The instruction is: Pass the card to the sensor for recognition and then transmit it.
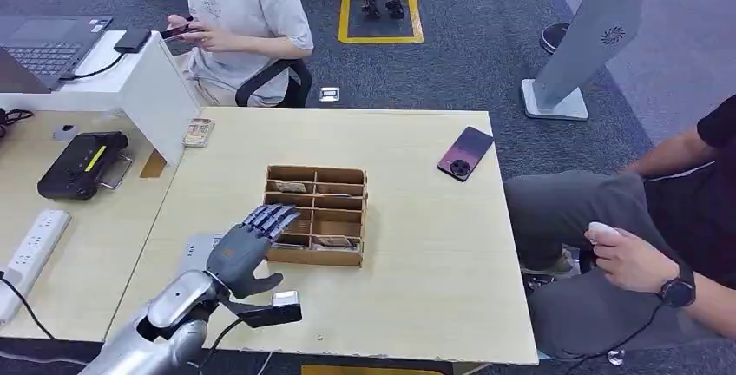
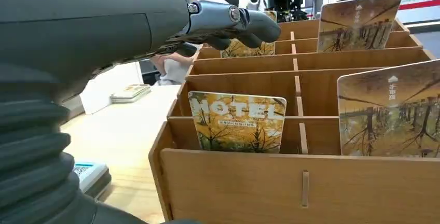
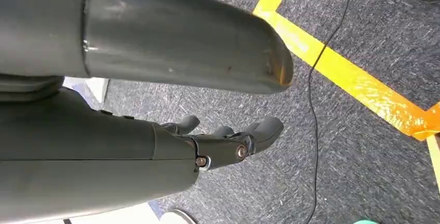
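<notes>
Compartmented brown wooden card box (image 1: 316,216) sits mid-table on the pale wooden table (image 1: 425,271). In my left wrist view, cards stand upright in several of its slots: a "HOTEL" card with yellow autumn trees (image 2: 237,122) in a near compartment, a second autumn-tree card (image 2: 392,111) in the slot beside it, a third (image 2: 358,21) farther back, and a fourth (image 2: 249,49) behind the fingers.

Left hand (image 1: 247,246) hovers over the box's left edge, fingers (image 2: 236,19) stretched nearly straight above the compartments and holding nothing. I cannot tell whether the fingertips touch the box or a card.

Right hand (image 3: 207,141) hangs beside the body above grey carpet, fingers nearly straight, nothing in them.

Table also carries a maroon phone (image 1: 465,153) near the far right edge, a black handheld device (image 1: 82,164), a white power strip (image 1: 30,249) and a grey flat reader pad (image 1: 195,251) just left of the box. Yellow floor tape (image 3: 353,79) crosses the carpet. One person sits behind the table, another at the right with a wristwatch (image 1: 678,289).
</notes>
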`<state>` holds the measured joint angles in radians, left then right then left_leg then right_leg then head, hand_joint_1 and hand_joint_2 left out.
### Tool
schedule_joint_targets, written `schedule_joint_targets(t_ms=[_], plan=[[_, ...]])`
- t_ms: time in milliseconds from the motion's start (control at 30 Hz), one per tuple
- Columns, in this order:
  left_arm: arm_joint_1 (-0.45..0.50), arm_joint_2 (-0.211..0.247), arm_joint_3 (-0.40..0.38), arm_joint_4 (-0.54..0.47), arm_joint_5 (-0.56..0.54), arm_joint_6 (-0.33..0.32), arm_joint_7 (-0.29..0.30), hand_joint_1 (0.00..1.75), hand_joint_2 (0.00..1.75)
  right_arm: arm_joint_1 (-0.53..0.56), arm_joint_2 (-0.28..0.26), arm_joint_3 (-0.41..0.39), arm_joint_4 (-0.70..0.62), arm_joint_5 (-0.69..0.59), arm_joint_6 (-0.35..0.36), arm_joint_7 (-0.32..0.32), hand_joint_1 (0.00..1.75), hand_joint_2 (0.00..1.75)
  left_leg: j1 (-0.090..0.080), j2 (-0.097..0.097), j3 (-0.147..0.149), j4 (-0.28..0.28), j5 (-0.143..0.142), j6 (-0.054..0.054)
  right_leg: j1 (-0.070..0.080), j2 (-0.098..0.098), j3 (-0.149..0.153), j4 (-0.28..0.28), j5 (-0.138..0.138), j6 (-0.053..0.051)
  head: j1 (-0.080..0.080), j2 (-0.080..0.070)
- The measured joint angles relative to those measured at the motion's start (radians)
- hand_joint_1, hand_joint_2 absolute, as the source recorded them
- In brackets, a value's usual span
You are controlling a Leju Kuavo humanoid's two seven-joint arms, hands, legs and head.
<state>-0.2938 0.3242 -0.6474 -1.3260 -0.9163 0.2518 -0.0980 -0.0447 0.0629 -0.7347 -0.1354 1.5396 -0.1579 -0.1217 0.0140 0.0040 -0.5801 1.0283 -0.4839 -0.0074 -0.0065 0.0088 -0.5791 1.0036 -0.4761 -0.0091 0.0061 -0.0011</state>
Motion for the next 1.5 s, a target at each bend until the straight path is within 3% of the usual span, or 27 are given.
schedule_joint_targets(t_ms=[367,400,633,867,1500], plan=[[-0.007,-0.032,0.020,0.031,0.024,0.008,-0.008,0.00,1.75,-0.001,0.000,0.008,-0.002,0.002,-0.006,0.001,0.00,0.00,0.000,0.000,0.000,0.000,0.000,0.000,0.000,0.000,0.000,0.000,0.000,0.000,0.000,0.000],[-0.007,-0.034,0.024,0.031,0.034,0.008,-0.013,1.75,1.75,-0.001,0.000,0.009,-0.002,0.002,-0.006,0.001,0.00,0.00,0.000,0.000,0.000,0.000,0.000,0.000,0.000,0.000,0.000,0.000,0.000,0.000,0.000,0.000],[-0.007,-0.034,0.035,0.031,0.111,-0.053,-0.031,1.75,1.75,-0.001,0.000,0.010,-0.002,0.008,-0.014,0.000,0.00,0.00,0.000,0.000,0.000,0.000,0.000,0.000,0.000,0.000,0.000,0.000,0.000,0.000,0.000,0.000],[0.001,-0.032,0.057,0.031,0.145,-0.056,-0.061,1.75,1.75,-0.001,0.002,0.014,-0.002,0.010,-0.022,-0.004,0.00,0.00,0.000,0.000,0.000,0.000,0.000,0.000,0.000,0.000,0.000,0.000,0.000,0.000,0.000,0.000],[0.008,-0.034,0.076,0.031,0.170,-0.070,-0.075,1.75,1.75,-0.001,0.005,0.016,-0.002,0.011,-0.021,0.013,0.00,0.00,0.000,0.000,0.000,0.000,0.000,0.000,0.000,0.000,0.001,0.000,0.000,0.000,0.000,0.000]])
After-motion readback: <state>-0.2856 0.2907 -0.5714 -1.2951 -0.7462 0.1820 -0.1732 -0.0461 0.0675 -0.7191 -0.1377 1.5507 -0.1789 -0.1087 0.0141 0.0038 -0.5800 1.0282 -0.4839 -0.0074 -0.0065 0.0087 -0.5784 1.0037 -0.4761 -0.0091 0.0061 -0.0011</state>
